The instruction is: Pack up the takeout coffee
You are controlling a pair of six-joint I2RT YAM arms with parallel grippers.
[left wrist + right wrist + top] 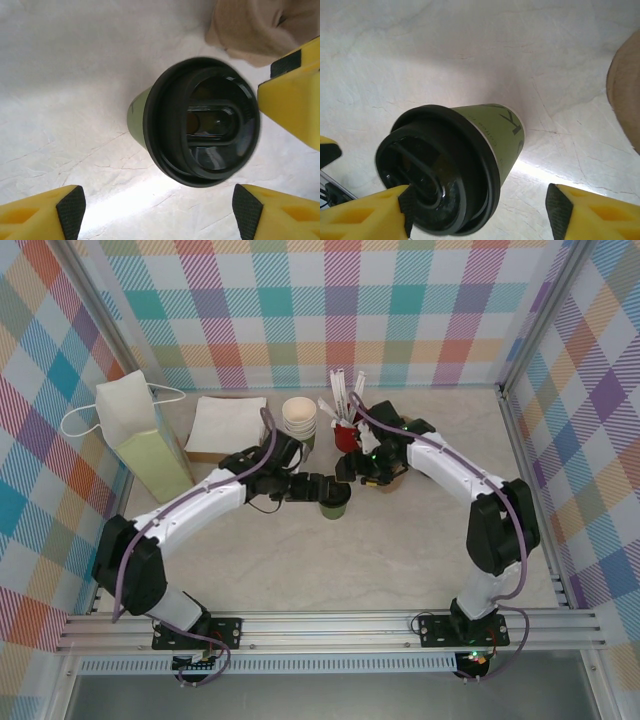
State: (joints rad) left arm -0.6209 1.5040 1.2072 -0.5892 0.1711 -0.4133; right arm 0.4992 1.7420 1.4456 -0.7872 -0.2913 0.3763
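The takeout coffee (pixel 200 122) stands upright just ahead of the left gripper (pixel 157 212), whose jaws are spread clear of it; the right gripper (pixel 480 205) gapes too, one pad (pixel 406 200) at the lid (pixel 435 170) rim, seemingly leaving it free for a carrying grasp

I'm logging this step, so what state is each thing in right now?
coffee cup: upright, lid on, not gripped.
left hand: open, at the cup.
right hand: open, at the cup.
paper bag: standing upright.
stacked cups: upright, lidless.
red cup: upright, holding stirrers.
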